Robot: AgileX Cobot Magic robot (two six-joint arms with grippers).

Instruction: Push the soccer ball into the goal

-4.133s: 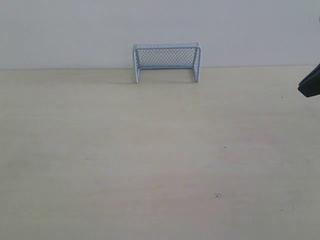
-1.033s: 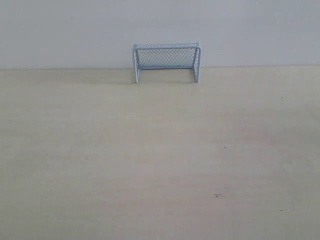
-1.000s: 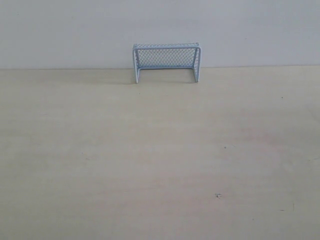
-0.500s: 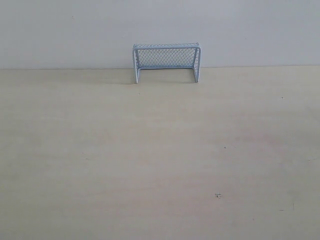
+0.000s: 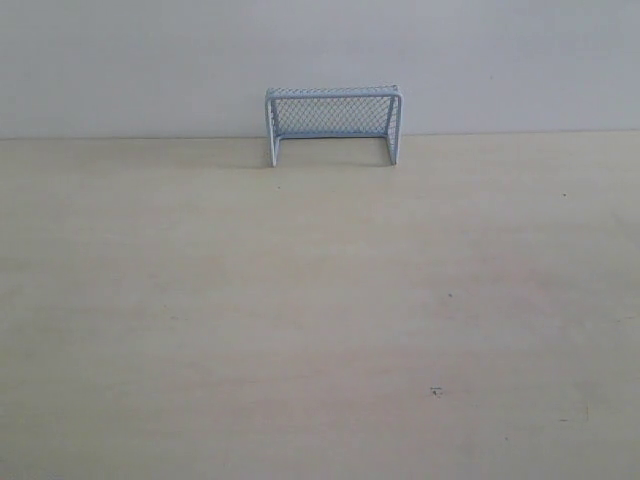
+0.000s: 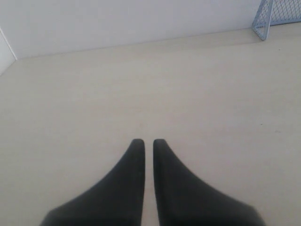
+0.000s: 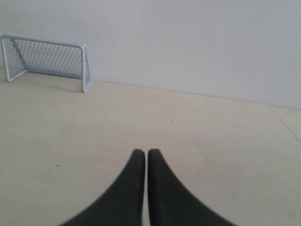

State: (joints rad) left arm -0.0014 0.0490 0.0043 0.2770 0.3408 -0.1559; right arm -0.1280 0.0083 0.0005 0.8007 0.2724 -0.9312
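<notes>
The pale blue-grey goal (image 5: 333, 122) stands at the table's far edge against the white wall, its mouth facing the table. The right wrist view shows the goal (image 7: 47, 59) too, and one of its posts (image 6: 263, 21) is in the left wrist view. No soccer ball is in any view. Neither gripper appears in the exterior view. My left gripper (image 6: 148, 141) is shut with nothing held, a thin slit between its black fingers. My right gripper (image 7: 146, 151) is shut and empty as well, over bare table.
The light wooden table (image 5: 320, 320) fills the exterior view, with a few small dark specks (image 5: 436, 391) on it. A white wall (image 5: 150, 60) runs along the table's far edge.
A dark part of the right arm at the exterior view's right edge 4.1 s ago has gone out of view. Nothing has moved in the exterior view over the last second.
</notes>
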